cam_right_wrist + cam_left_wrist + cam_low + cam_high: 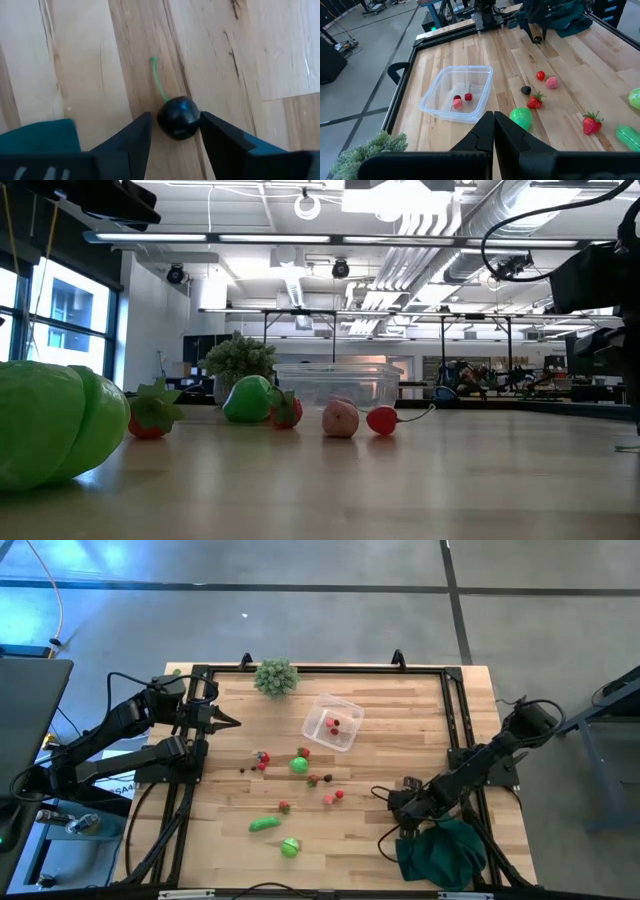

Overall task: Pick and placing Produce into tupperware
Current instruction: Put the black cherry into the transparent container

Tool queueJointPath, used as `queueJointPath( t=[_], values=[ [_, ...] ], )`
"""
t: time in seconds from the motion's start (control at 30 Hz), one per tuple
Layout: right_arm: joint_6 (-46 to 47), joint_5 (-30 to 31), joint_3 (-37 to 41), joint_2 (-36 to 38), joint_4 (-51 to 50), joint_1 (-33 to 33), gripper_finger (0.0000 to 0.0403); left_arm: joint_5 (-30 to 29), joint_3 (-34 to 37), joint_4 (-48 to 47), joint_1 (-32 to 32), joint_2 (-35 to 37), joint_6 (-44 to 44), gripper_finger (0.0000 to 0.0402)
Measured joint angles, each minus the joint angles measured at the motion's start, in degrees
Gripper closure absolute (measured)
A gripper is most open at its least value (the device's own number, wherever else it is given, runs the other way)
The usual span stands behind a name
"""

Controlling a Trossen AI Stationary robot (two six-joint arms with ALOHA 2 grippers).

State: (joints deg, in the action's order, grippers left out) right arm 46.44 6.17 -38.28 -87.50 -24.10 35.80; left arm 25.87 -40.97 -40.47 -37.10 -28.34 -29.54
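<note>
The tupperware [333,722], a clear square container, stands on the far middle of the table with a few small red pieces inside [461,100]. Produce lies scattered in front of it: a green round piece [299,765], a green oblong one [264,824], another green round one [290,847] and red berries [333,797]. My right gripper [175,119] is open near the table's right edge, pointing steeply down. Its fingers stand on either side of a dark cherry [178,120] with a green stem that lies on the wood. My left gripper [225,722] hovers shut at the table's left. My right gripper's fingers flank the dark cherry from above. One finger [220,137] stands right against the cherry's side and the other leaves a narrow gap. I cannot tell whether either touches it. The cherry lies on the table.
A spiky pale-green ball [276,677] sits at the far edge. A dark green cloth [440,852] lies bunched at the near right corner, just beside my right gripper. A black frame [455,720] rims the table. Bare wood lies between the scattered produce and the right gripper.
</note>
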Motion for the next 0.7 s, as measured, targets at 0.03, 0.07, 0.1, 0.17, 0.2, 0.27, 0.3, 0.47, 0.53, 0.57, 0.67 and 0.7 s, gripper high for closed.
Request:
queueJointPath(
  t=[0.03,0.07,0.1,0.17,0.2,0.27,0.3,0.47,0.53,0.57,0.67,0.7],
  values=[
    [0.1,-0.1,0.0,0.0,0.0,-0.2,0.0245,0.0,0.0,0.0,0.0,0.0,0.0,0.0399],
    [0.1,-0.2,0.0,0.0,0.0,-0.4,0.0249,0.0,0.0,0.0,0.0,0.0,0.0,0.0399],
    [0.2,-0.5,0.0,0.0,0.0,-0.7,0.0252,0.0,0.0,0.0,0.0,0.0,0.0,0.0399],
    [0.1,-0.9,0.0,0.0,0.0,-1.1,0.0256,0.0,0.0,0.0,0.0,0.0,0.0,0.0399],
    [0.1,-1.0,0.1,0.0,0.1,-1.3,0.0258,0.0,0.0,0.0,0.0,0.0,0.0,0.0399],
    [0.1,-1.2,0.1,0.0,0.2,-1.6,0.0262,0.0,0.0,0.0,0.0,0.0,0.0,0.0399],
    [0.1,-1.3,0.1,0.0,0.2,-1.7,0.0263,0.0,0.0,0.0,0.0,0.0,0.0,0.0399],
    [-0.1,-1.2,0.1,-0.1,0.2,-1.7,0.0272,0.0,0.0,0.0,0.0,0.0,0.0,0.0399],
    [-0.2,-1.0,0.1,-0.1,0.3,-1.7,0.0277,0.0,0.0,0.0,0.0,0.0,0.0,0.0399],
    [-0.1,-1.0,0.1,-0.1,0.3,-1.7,0.0280,0.0,0.0,0.0,0.0,0.0,0.0,0.0399],
    [0.0,-0.9,0.2,-0.1,0.4,-1.7,0.0286,0.0,0.0,0.0,0.0,0.0,0.0,0.0399],
    [0.1,-0.8,0.2,-0.1,0.5,-1.7,0.0287,0.0,0.0,0.0,0.0,0.0,0.0,0.0399]
  ],
)
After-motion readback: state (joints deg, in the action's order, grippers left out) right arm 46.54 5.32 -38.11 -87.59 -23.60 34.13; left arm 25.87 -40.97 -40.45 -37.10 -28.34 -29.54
